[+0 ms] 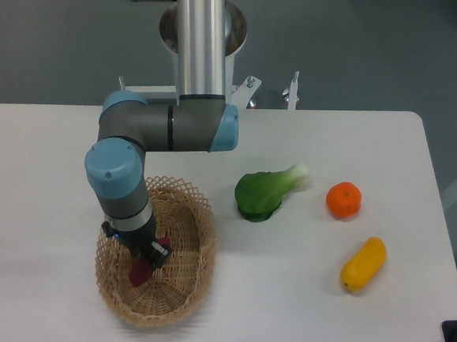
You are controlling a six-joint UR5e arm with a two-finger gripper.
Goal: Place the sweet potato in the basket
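- Gripper (pixel 144 261) hangs low inside the basket (pixel 198 208), toward its 9 o'clock side, with the wrist straight above it.
- Sweet potato (pixel 139 274) shows as a magenta end poking out just below the fingers, at about 6 o'clock from them; a second sliver of the same colour peeks out at 1 o'clock, so its long axis seems to run from 1 to 7 o'clock through the jaws.
- Jaws look clamped on the sweet potato, though the wrist hides most of the contact.
- Whether the lower tip already touches the woven floor cannot be told from this view.
- Judgement: the piece is already over the basket's inside, well within the rim, so the coming move needs only a release and a straight lift.
- Green vegetable (pixel 265 193), orange fruit (pixel 343 200) and yellow vegetable (pixel 363 263) lie well apart, out toward 3 o'clock.
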